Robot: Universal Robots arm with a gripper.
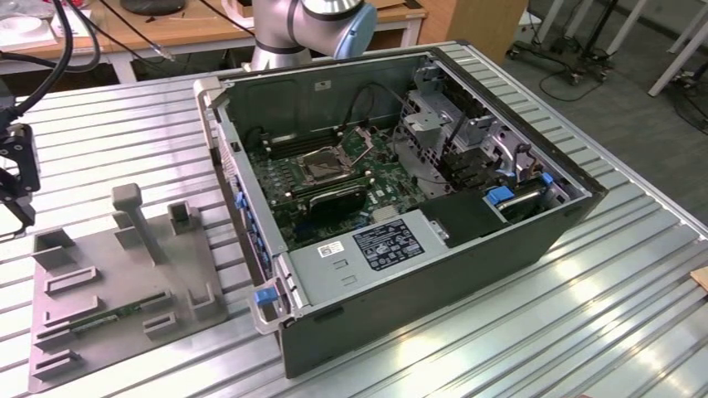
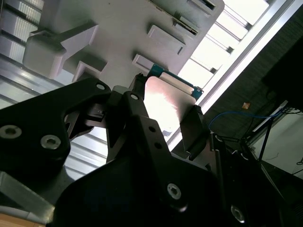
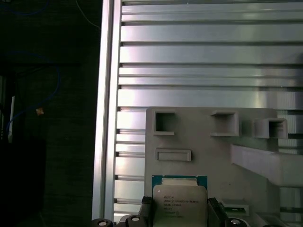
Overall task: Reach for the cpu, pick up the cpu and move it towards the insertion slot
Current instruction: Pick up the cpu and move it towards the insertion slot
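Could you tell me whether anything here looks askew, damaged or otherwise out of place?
Nothing stands out. The square silvery-faced cpu sits squarely in the black gripper over the grey plastic fixture tray, with no visible damage.

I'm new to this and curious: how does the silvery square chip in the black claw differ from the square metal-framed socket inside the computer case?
The silvery square chip has a pale metal face; the metal-framed socket has a dark centre. The chip is clamped in the black gripper by the grey fixture plate; the socket sits inside the computer case. Both are square.
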